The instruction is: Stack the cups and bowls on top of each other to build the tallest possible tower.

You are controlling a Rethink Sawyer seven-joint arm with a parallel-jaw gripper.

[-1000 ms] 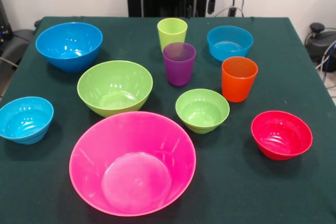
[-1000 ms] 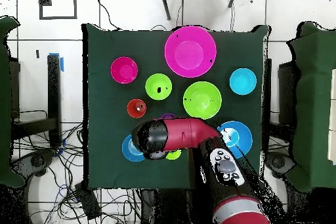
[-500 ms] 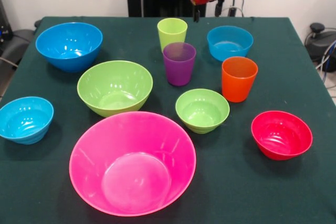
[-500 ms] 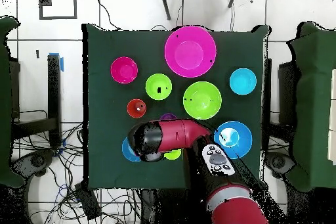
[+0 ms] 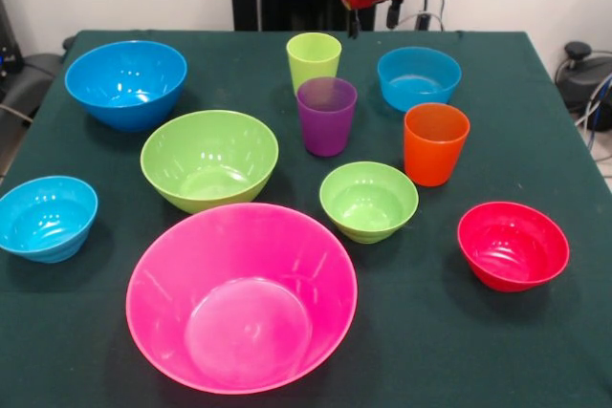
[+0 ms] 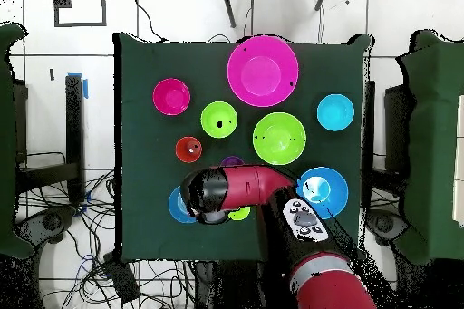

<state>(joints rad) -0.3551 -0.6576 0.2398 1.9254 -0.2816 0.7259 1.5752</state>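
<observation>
Nothing is stacked; every piece stands alone on the green cloth. The huge pink bowl [image 5: 241, 295] is nearest the camera. Behind it are the large green bowl [image 5: 209, 158] and the large blue bowl [image 5: 125, 83]. The small green bowl [image 5: 368, 200], the red bowl [image 5: 513, 245] and two light-blue bowls [image 5: 46, 217] [image 5: 418, 77] stand around them. The lime cup [image 5: 314, 56], purple cup [image 5: 326, 117] and orange cup [image 5: 435, 143] stand upright. My gripper [image 5: 372, 22] hangs open and empty at the far edge, between the lime cup and the far light-blue bowl.
In the overhead view my red arm [image 6: 240, 186] reaches over the table's bottom edge and covers part of a light-blue bowl [image 6: 179, 206], the lime cup and the purple cup. Cables and chairs surround the table [image 6: 136, 70].
The gripper has come down a little into the front view and shifted slightly sideways. No cup or bowl has moved.
</observation>
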